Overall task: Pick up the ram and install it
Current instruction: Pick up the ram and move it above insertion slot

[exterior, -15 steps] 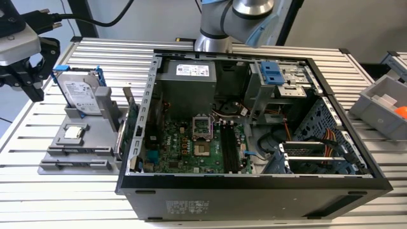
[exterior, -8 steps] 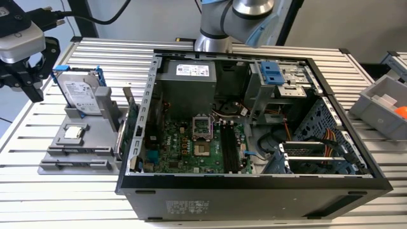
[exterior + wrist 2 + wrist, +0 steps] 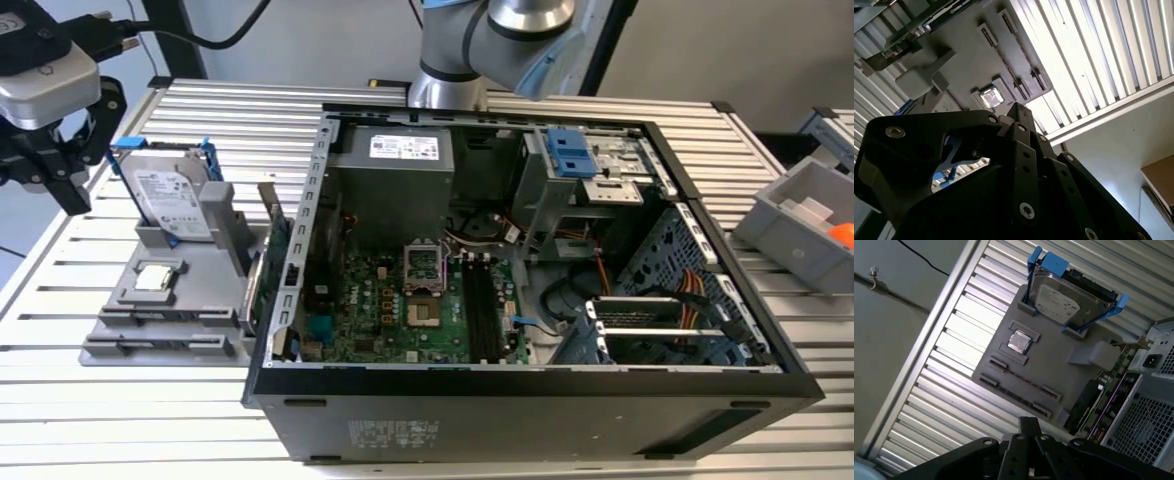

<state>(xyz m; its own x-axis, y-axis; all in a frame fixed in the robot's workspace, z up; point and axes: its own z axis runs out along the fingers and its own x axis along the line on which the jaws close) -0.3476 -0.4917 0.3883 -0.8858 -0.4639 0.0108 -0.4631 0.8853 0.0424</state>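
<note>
My gripper [image 3: 64,190] hangs at the exterior view's left, above the table edge and beside the grey parts holder [image 3: 140,300]. In both wrist views its black fingertips [image 3: 1029,426] meet at one point [image 3: 1019,111] with nothing between them. A dark narrow stick, which I take for the ram [image 3: 1085,401], stands on edge in a long slot at the holder's front; a green card stands at the side nearest the case [image 3: 252,290]. The gripper is well apart from it. The open computer case [image 3: 534,385] shows its motherboard with dark memory slots [image 3: 483,310].
A silver hard drive in a blue frame [image 3: 171,200] stands upright at the back of the holder, with a small square chip [image 3: 155,278] in front of it. A grey bin [image 3: 801,225] sits at the exterior view's right. The arm's base [image 3: 447,85] rises behind the case.
</note>
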